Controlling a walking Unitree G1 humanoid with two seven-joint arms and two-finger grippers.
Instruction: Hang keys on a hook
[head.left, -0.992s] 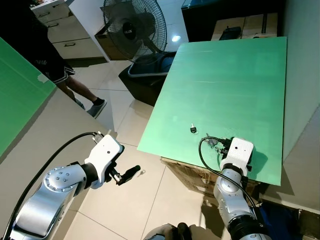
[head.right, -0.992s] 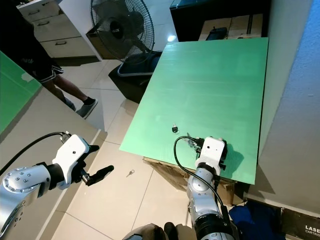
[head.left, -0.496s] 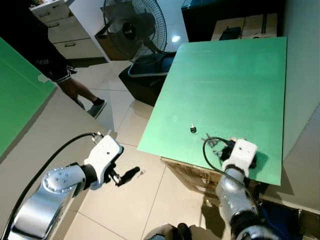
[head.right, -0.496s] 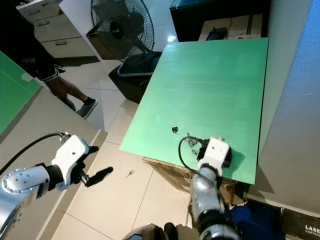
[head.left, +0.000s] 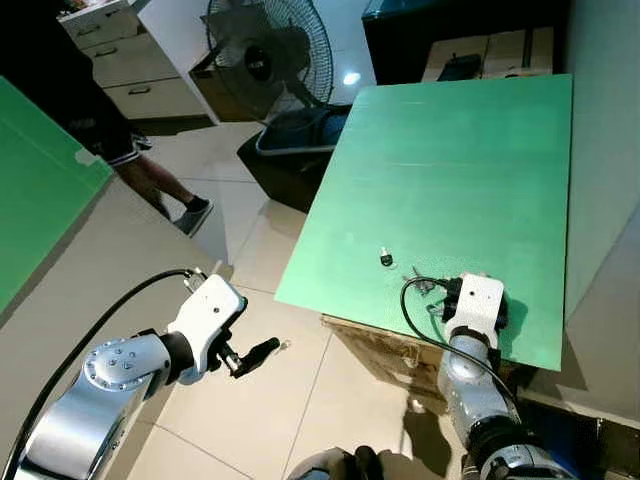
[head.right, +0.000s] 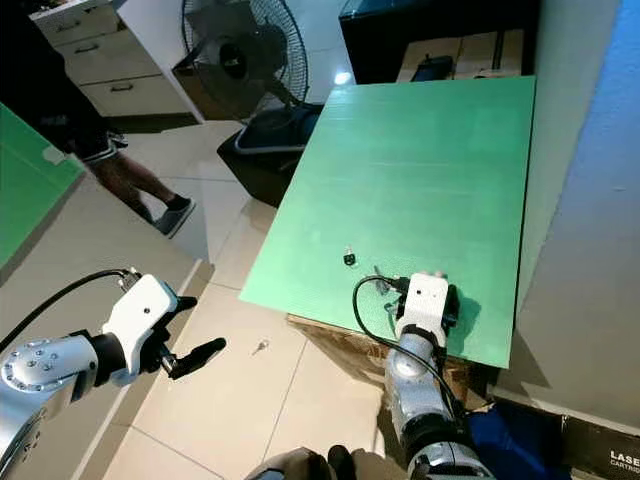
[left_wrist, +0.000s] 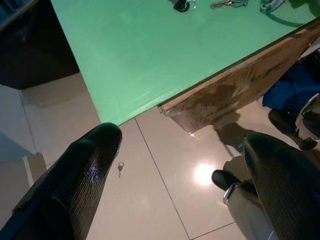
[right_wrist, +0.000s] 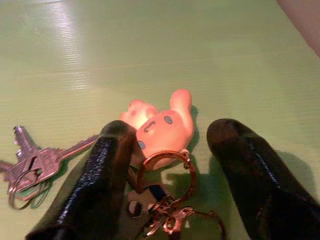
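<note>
A key bunch lies on the green tabletop (head.left: 450, 170) near its front edge. It has an orange toy figure (right_wrist: 162, 129), a copper ring (right_wrist: 160, 167) and silver keys (right_wrist: 35, 162). My right gripper (right_wrist: 170, 135) is open and low over the bunch, with the figure and ring between its fingers. In the head views its white wrist (head.left: 478, 300) covers the bunch, and some keys (head.left: 422, 284) poke out. A small black key (head.left: 386, 259) lies just beyond. My left gripper (left_wrist: 185, 140) hangs open over the floor tiles.
A stray key (head.left: 285, 344) lies on the tiles by my left gripper. Cardboard boxes (head.left: 385, 345) sit under the table edge. A standing fan (head.left: 262, 55) and a dark bin are beyond the table's left corner. A person's legs (head.left: 165, 185) are at the left, beside a green panel (head.left: 40, 170).
My right wrist swayed slightly toward the right and came back over the key bunch. The person's legs barely moved. The left arm barely moved.
</note>
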